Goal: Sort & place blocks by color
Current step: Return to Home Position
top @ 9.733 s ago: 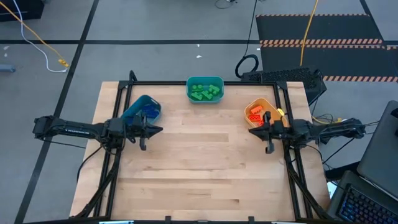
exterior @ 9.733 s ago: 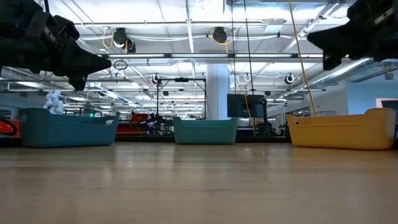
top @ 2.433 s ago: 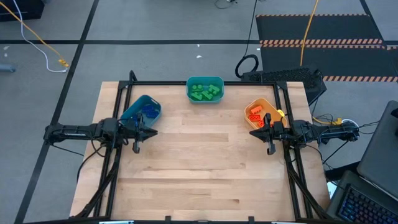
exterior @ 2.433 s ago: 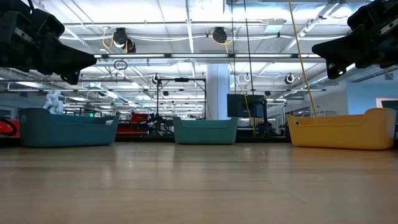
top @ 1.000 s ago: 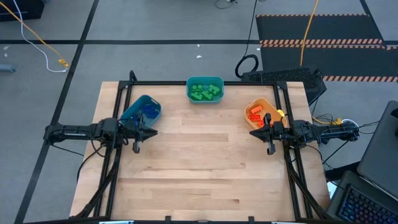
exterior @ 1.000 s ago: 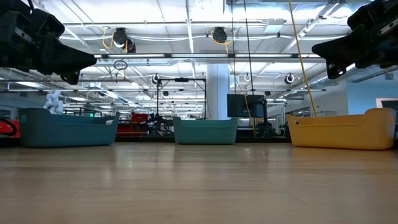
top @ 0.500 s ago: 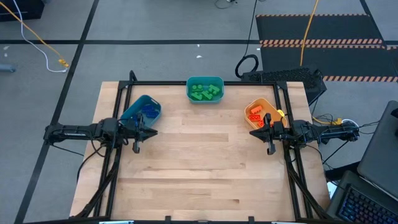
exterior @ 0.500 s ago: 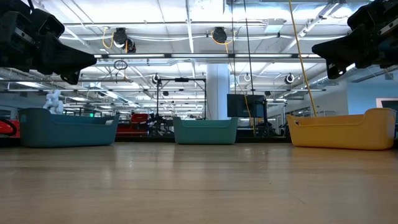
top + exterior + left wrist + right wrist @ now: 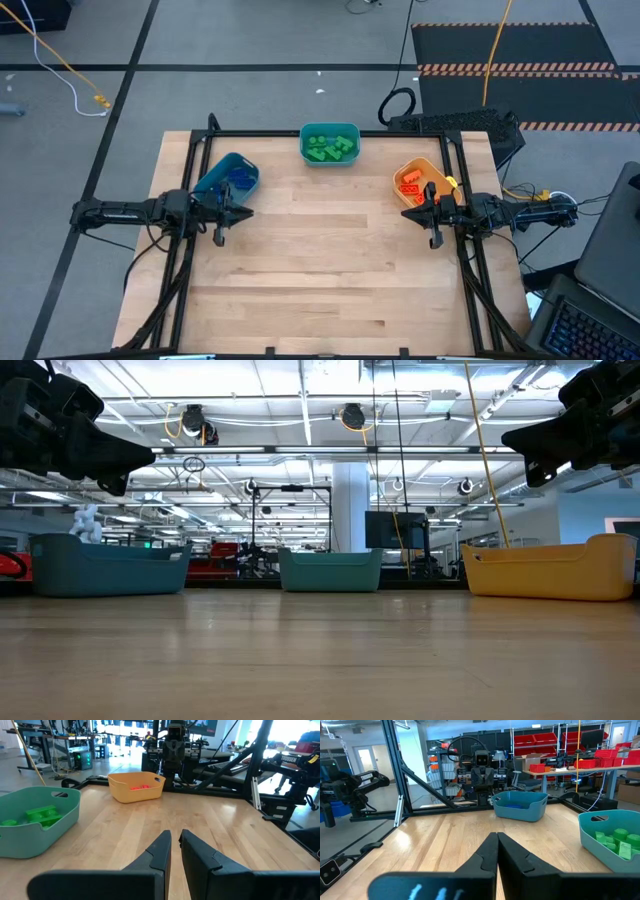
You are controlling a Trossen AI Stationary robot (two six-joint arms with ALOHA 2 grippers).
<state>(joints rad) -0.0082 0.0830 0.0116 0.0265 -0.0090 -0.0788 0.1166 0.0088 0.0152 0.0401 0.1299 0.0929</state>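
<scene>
No loose block lies on the tabletop. Green blocks (image 9: 330, 149) lie in the teal bin (image 9: 329, 131) at the far edge. Orange blocks (image 9: 409, 184) lie in the orange-yellow bin (image 9: 433, 165) at the right. The blue bin (image 9: 228, 176) stands at the left, its contents dark blue and hard to make out. My left gripper (image 9: 246, 212) hovers just near of the blue bin, shut with only a thin slit between the fingers (image 9: 161, 851). My right gripper (image 9: 405, 213) hovers beside the orange-yellow bin, shut and empty. Both point toward the table's middle.
The wooden tabletop (image 9: 320, 270) stretches bare between and near of the two grippers. A black frame rail (image 9: 330, 133) runs along the far edge and down both sides. In the low view all three bins (image 9: 330, 570) stand in a row on the table's far half.
</scene>
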